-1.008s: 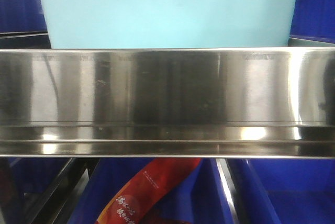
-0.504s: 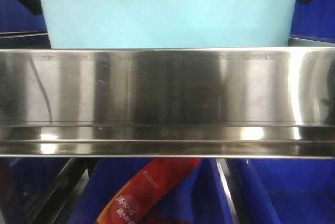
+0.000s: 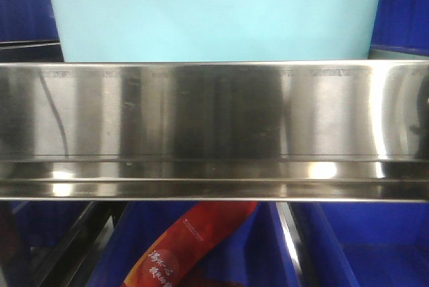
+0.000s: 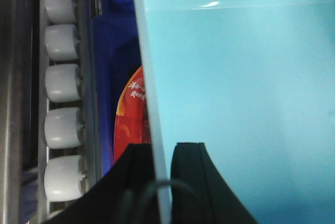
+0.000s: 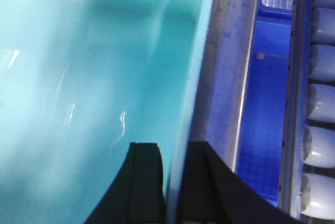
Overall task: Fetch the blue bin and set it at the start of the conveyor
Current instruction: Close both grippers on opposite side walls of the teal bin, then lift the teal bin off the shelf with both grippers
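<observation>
Blue bin at 12 o'clock in front view, just above steel shelf rail, dark-blue bins at either side. Left pincer pinching bin wall, one finger inside, one outside. Right pincer pinching bin wall likewise. Red packet at 6 o'clock.

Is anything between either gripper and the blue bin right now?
Nothing visible. The left gripper and the right gripper each straddle a side wall of the blue bin, with the wall running between the jaws. Whether they are clamped on it is unclear.
</observation>
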